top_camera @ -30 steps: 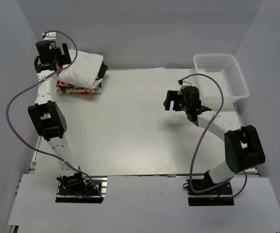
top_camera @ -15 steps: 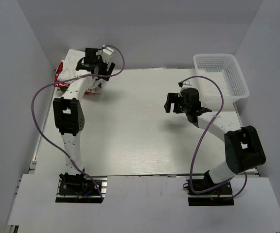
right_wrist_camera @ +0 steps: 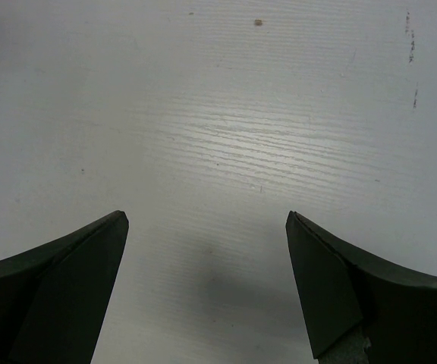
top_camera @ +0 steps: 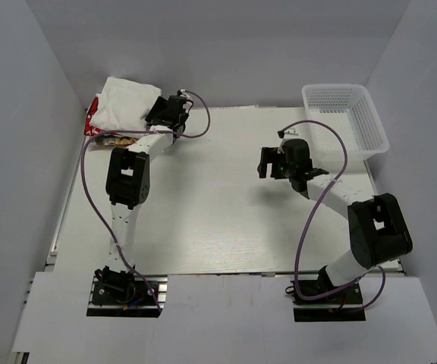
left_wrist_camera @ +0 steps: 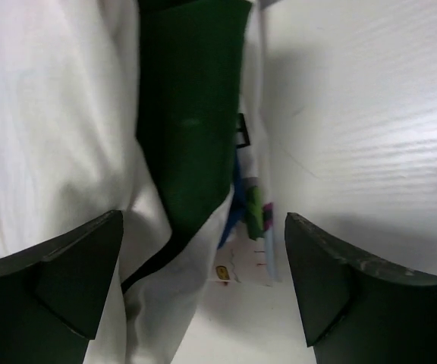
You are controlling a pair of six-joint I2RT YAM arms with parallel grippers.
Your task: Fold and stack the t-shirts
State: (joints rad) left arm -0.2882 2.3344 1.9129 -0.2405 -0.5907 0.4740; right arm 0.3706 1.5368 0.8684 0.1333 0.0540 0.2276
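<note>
From above, you see the folded t-shirts (top_camera: 124, 106) stacked at the far left corner of the table (top_camera: 203, 212), with a white tee on top. Your left gripper (top_camera: 160, 114) sits just beside the stack's right edge. Your right gripper (top_camera: 268, 161) hovers over the tabletop, near the white mesh basket (top_camera: 347, 114).

In the left wrist view, the jaws stand spread wide and hold nothing, framing the top tee's dark green sleeve (left_wrist_camera: 188, 114).

In the right wrist view, the jaws gape above the table, released.

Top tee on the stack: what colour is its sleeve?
Dark green. The sleeve shows best in the left wrist view.
</note>
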